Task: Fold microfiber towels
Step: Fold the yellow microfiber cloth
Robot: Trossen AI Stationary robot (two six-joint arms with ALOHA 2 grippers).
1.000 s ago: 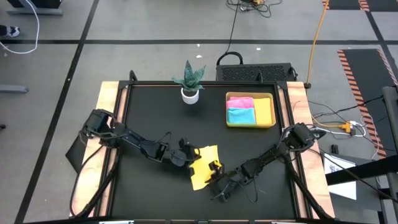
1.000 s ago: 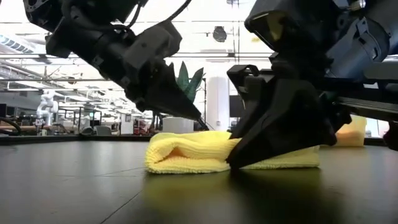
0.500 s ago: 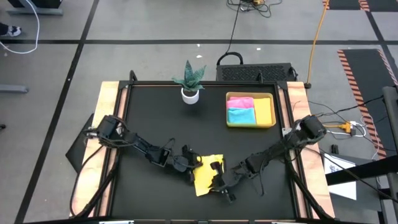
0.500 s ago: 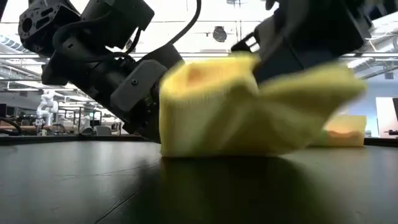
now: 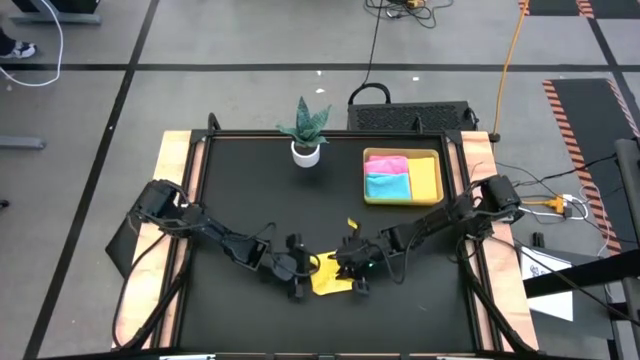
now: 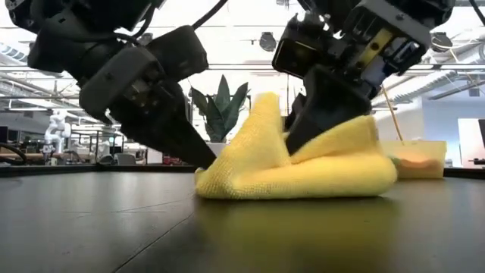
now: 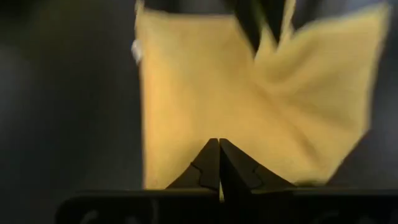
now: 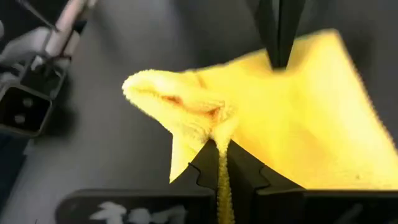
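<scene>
A yellow microfiber towel (image 5: 330, 279) lies bunched on the black table near its front middle; in the low view the towel (image 6: 303, 171) stands in a peak. My left gripper (image 5: 300, 283) is shut at its left side, low by the table. My right gripper (image 5: 350, 266) is shut on a raised part of it. Pink (image 5: 387, 162), light blue (image 5: 388, 185) and yellow-orange (image 5: 426, 178) towels lie folded in the tray (image 5: 404, 203). My left gripper has the yellow towel's left edge (image 7: 214, 132) at the free ends of its shut fingers (image 6: 198, 158). It slants down from the table's left. That edge stays on the table; one layer or several, I cannot tell. My right gripper pinches a bunched fold of the towel (image 8: 214, 121) between its two fingers, and yellow cloth shows in the gap between them. It slants down from the table's right. The held part (image 6: 295, 144) is lifted off the table, and the rest of the towel lies below it.
A potted plant (image 5: 306, 148) stands at the far middle of the table. The yellow-green tray sits at the far right. Wooden rails (image 5: 176, 190) run along the table's left and right sides. Bare black tabletop lies between the plant and the towel.
My right gripper has taken hold of the towel's near-right part, lifted it and carried it toward the far edge, rolling its wrist. The towel, folded over and lying low before, is now peaked. My left gripper has gone a little toward the near edge.
</scene>
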